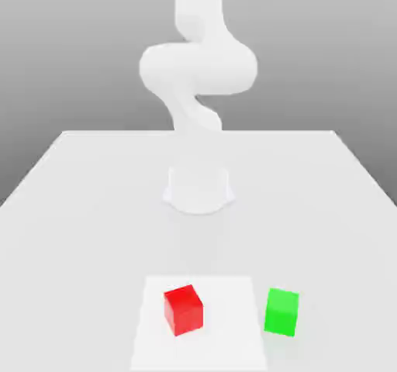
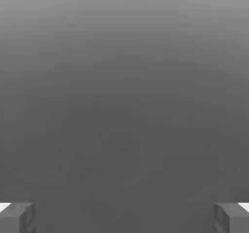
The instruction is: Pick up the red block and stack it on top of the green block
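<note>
The red block is a small cube on a paler square patch near the table's front edge in the exterior view. The green block stands beside it toward the exterior view's right, just off that patch, with a gap between the two cubes. In the hand view my gripper is open, its two grey fingertips set wide apart with nothing between them, facing a plain grey background. The white arm rises from its base and leaves the exterior view at the top.
The arm's round base sits mid-table behind the blocks. The white table spreads wide on both sides, and its far edge lies behind the base. The pale square patch reaches the front edge.
</note>
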